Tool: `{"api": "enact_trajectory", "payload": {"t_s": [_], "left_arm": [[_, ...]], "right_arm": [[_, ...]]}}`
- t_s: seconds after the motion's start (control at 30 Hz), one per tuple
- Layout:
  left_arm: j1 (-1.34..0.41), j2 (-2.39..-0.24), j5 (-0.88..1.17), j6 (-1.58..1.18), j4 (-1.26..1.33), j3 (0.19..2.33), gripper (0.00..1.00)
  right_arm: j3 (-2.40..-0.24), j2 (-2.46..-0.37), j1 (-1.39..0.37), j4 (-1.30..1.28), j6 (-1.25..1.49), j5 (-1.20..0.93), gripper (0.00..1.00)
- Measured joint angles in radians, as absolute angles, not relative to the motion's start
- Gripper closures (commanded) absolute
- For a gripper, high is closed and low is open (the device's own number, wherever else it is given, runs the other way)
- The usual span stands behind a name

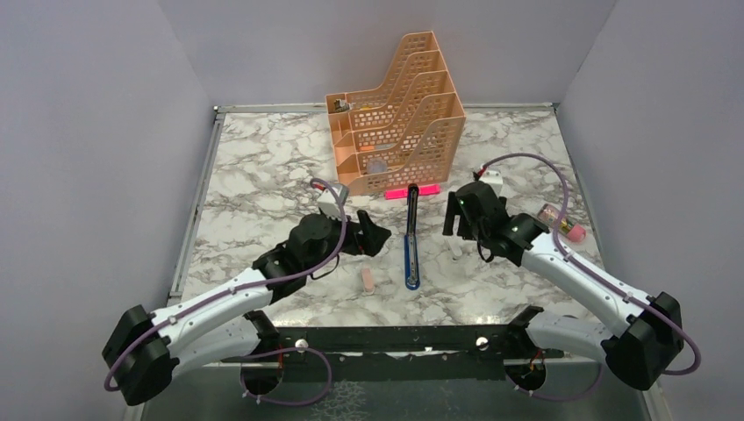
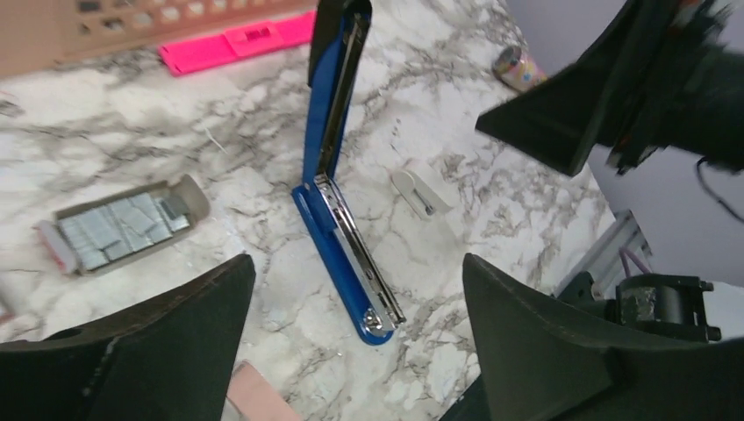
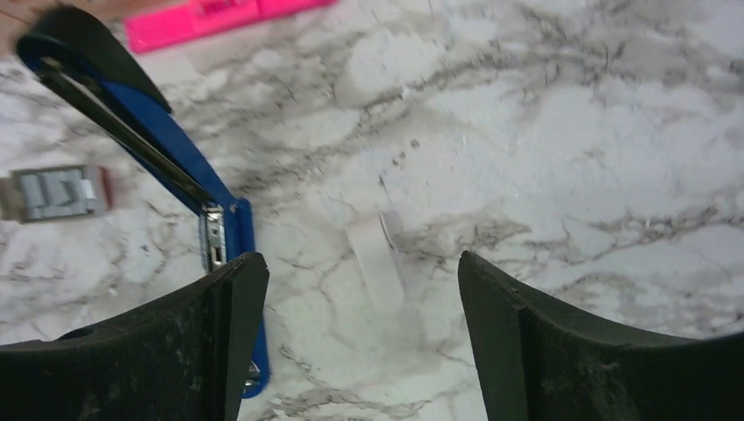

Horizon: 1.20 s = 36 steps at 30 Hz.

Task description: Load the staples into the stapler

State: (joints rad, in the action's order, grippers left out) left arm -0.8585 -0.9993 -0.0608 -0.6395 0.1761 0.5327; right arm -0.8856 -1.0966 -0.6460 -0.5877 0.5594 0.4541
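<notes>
The blue stapler point(image 1: 411, 254) lies hinged open on the marble table between both arms, its silvery channel point(image 2: 355, 254) facing up and its black-tipped lid point(image 2: 338, 53) swung away. The staples point(image 2: 123, 226) sit in a grey tray to the stapler's left; the same staples point(image 3: 57, 193) show at the left edge of the right wrist view. My left gripper point(image 2: 358, 260) stands open to the left of the stapler, holding nothing. My right gripper point(image 3: 360, 258) is open too, over a small white capsule-like piece point(image 3: 377, 259), with the stapler point(image 3: 167, 149) beside its left finger.
An orange file organizer point(image 1: 395, 114) stands at the back, a flat pink bar point(image 1: 412, 190) in front of it. A peach-pink oblong piece point(image 1: 368, 281) lies near the left gripper point(image 1: 375, 234). A small clear jar with a pink lid sits right of the right gripper point(image 1: 461, 237).
</notes>
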Motion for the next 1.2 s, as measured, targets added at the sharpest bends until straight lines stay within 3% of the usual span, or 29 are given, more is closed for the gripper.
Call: {"api": "enact_trajectory", "payload": {"t_s": [0.13,0.3,0.9,1.2], "left_arm": [[-0.859,-0.869,-0.149,-0.596,0.115,0.527,0.01],[-0.859,-0.781,-0.21,-0.57,0.068,0.506,0.01],[-0.859,-0.919,-0.136,-0.586,0.095,0.462,0.02],[-0.859,-0.991,-0.092,-0.601,0.096,0.48,0.02]], "right_arm": [[-0.793,-1.106,-0.646,-0.605,0.626,0.434,0.21],[-0.748,-1.161,-0.646,-0.599,0.672,0.393,0.38],[-0.687,-1.322,-0.646,-0.516,0.661,0.342,0.63],[-0.689,-1.328,-0.646,-0.508,0.626,0.324,0.59]]}}
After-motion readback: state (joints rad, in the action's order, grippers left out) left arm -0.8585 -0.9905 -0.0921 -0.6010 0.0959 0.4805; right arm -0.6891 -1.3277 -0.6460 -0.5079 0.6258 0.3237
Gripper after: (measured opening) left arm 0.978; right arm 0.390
